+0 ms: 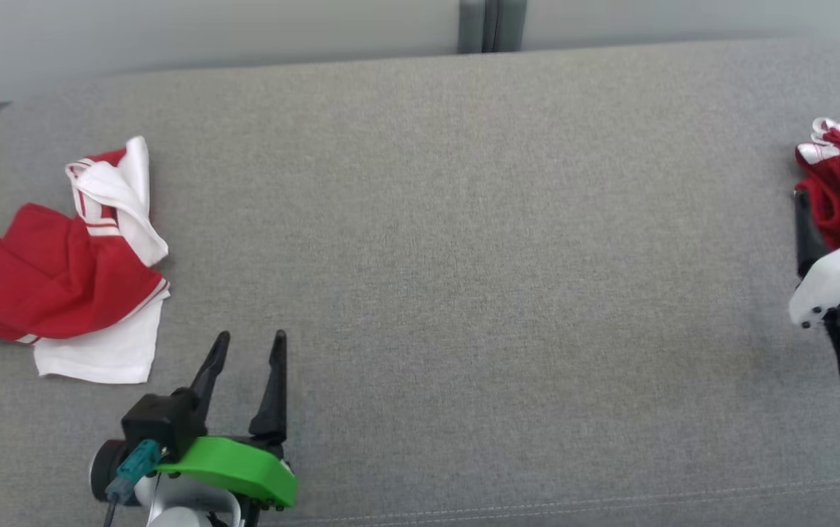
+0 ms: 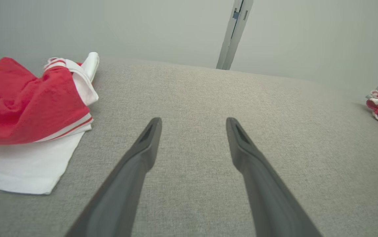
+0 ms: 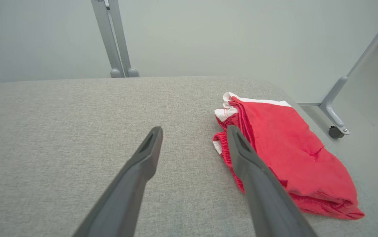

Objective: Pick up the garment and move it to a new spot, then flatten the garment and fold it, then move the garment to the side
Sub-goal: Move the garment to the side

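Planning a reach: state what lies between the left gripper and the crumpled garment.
Bare grey fabric surface between left gripper and crumpled garment, per head view.

Head cam sits up high, looking steeply down at the grey padded surface (image 1: 463, 256), back wall (image 1: 207, 36) along the top edge. Left wrist cam rides low and close over the fabric, looking along the left gripper (image 2: 193, 121) toward that wall; it shares the crumpled red-and-white garment (image 1: 61, 271) with the head view. Right wrist cam is equally low behind the right gripper (image 3: 194, 128), right by the folded red garment (image 3: 291, 148). All three catch the grey post (image 1: 491, 25).
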{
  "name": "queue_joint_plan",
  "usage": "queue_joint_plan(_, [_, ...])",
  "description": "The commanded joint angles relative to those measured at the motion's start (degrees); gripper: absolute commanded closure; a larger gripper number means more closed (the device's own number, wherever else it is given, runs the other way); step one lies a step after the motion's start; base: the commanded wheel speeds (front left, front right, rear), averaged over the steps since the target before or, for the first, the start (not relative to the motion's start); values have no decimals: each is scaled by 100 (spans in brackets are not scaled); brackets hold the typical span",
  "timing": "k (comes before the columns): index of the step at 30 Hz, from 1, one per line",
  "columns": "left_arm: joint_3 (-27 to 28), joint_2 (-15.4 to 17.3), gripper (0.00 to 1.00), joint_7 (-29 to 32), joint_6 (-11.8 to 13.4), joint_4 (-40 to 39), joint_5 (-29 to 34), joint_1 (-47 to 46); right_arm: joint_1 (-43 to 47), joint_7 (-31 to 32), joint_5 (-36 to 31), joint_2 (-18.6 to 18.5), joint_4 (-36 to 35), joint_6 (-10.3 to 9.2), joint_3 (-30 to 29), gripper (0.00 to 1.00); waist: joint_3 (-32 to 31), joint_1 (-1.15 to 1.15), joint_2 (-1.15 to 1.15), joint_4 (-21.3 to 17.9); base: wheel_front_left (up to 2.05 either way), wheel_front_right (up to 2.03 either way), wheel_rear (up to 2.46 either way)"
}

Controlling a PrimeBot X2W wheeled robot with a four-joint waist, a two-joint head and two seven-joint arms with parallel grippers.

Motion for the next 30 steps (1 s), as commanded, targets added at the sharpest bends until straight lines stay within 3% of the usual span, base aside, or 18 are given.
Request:
queue_joint_plan(1, [91, 5, 0, -68, 62, 57, -50, 124, 242, -54, 113, 91, -136, -8, -18, 0, -810, 0, 0, 254, 0, 0, 0])
queue_joint_plan(9, [770, -57, 0, -296, 311, 314, -280, 322, 1376, -71, 533, 889, -1380, -8, -142, 0, -1155, 0, 0, 338, 0, 0, 0])
queue_joint_plan(14, [1135, -148, 0, -332, 26, 141, -195, 444, 2071, 34, 602, 1253, -2194, -7, -236, 0, -1277, 0, 0, 381, 0, 0, 0])
queue_joint_plan(19, [1417, -190, 0, -332, -234, -7, 189, 738, 2658, 101, 153, 1524, -2819, -6, -322, 0, -1332, 0, 0, 348, 0, 0, 0])
queue_joint_plan(30, [1883, -440, 0, -332, -710, -88, 751, 1235, 3386, 220, -551, 1945, -3374, -5, -449, 0, -1351, 0, 0, 298, 0, 0, 0])
